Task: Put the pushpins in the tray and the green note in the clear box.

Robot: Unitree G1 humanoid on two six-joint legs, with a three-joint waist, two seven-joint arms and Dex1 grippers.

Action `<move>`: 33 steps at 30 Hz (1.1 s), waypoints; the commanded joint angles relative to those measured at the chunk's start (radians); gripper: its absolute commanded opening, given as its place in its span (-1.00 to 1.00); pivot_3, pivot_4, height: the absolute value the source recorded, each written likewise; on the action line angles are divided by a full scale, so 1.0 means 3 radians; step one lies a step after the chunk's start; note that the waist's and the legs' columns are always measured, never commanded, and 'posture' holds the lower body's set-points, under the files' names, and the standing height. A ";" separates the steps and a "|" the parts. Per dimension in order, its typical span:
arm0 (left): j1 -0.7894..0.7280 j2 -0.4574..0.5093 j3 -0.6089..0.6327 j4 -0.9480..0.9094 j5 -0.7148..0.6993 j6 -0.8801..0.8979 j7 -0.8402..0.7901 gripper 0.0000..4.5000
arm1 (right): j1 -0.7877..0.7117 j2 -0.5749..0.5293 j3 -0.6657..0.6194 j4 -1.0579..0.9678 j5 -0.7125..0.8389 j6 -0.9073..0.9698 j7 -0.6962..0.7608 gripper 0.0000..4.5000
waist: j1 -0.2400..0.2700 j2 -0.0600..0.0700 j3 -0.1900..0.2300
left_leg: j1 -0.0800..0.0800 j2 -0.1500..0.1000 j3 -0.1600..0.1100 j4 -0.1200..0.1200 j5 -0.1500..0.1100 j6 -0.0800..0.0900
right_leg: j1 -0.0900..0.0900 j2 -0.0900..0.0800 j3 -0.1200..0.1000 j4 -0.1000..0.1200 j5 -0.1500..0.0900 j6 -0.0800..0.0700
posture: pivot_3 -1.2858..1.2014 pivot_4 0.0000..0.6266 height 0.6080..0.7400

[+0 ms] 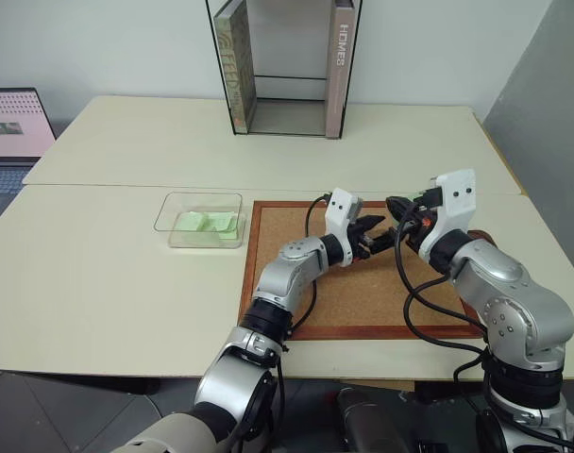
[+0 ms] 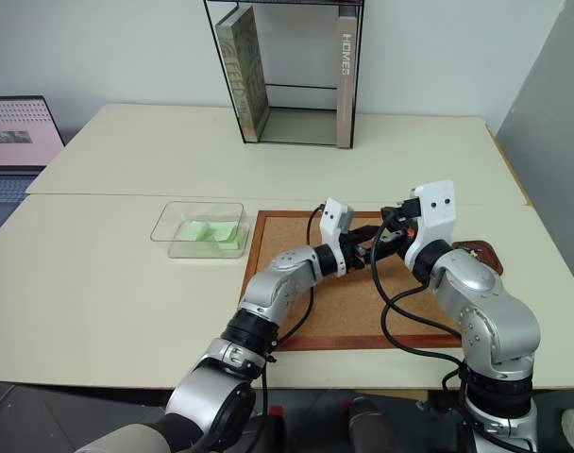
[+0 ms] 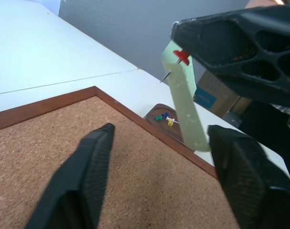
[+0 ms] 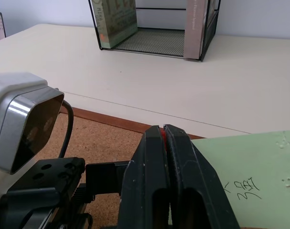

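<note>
A red pushpin (image 3: 181,56) is pinched by its head between the closed fingers of the right gripper (image 3: 183,36), its needle passing through a green note (image 3: 185,102) that hangs from it above the cork board (image 1: 353,293). The note is seen edge-on between the two spread fingers (image 3: 90,162) of the left gripper (image 1: 379,233), nearer to one of them, and whether it is touched by that finger cannot be told. The left jaws are closing around it. Past the cork board's frame, more pushpins (image 3: 165,118) lie in the dark tray (image 2: 482,255). On the other side of the board, the clear box (image 1: 200,220) is seen with green notes already inside.
</note>
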 commanded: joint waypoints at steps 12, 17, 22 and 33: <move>-0.0200 -0.0273 -0.0042 -0.0010 -0.0196 0.0058 -0.0083 -0.95 | -0.0044 -0.0028 0.0008 -0.0149 0.0031 -0.0027 0.0003 -1.00 | 0.0000 0.0000 0.0000 | 0.0000 0.0000 0.0000 0.0000 0.0000 0.0000 | 0.0000 0.0000 0.0000 0.0000 0.0000 0.0000 | 0.03 -0.52 1.00; -0.0195 -0.0239 -0.0037 0.0023 -0.0150 0.0017 -0.0036 -0.99 | -0.0058 -0.0020 0.0017 -0.0148 0.0037 -0.0025 0.0003 -1.00 | 0.0000 0.0000 0.0000 | 0.0000 0.0000 0.0000 0.0000 0.0000 0.0000 | 0.0000 0.0000 0.0000 0.0000 0.0000 0.0000 | 0.03 -0.52 1.00; -0.0182 -0.0219 -0.0048 0.0041 -0.0104 -0.0007 0.0006 -0.99 | -0.0073 -0.0019 -0.0019 -0.0161 0.0069 -0.0006 0.0007 -1.00 | 0.0000 0.0000 0.0000 | 0.0000 0.0000 0.0000 0.0000 0.0000 0.0000 | 0.0000 0.0000 0.0000 0.0000 0.0000 0.0000 | 0.03 -0.52 1.00; -0.0200 -0.0132 -0.0108 0.0203 0.0067 -0.0016 0.0084 -0.99 | -0.0112 -0.0145 -0.0375 -0.0555 0.0344 0.0365 -0.0087 -1.00 | 0.0003 0.0000 0.0000 | -0.0001 0.0000 -0.0002 0.0000 0.0000 0.0000 | 0.0000 0.0000 -0.0001 0.0001 0.0000 0.0000 | 0.03 -0.52 1.00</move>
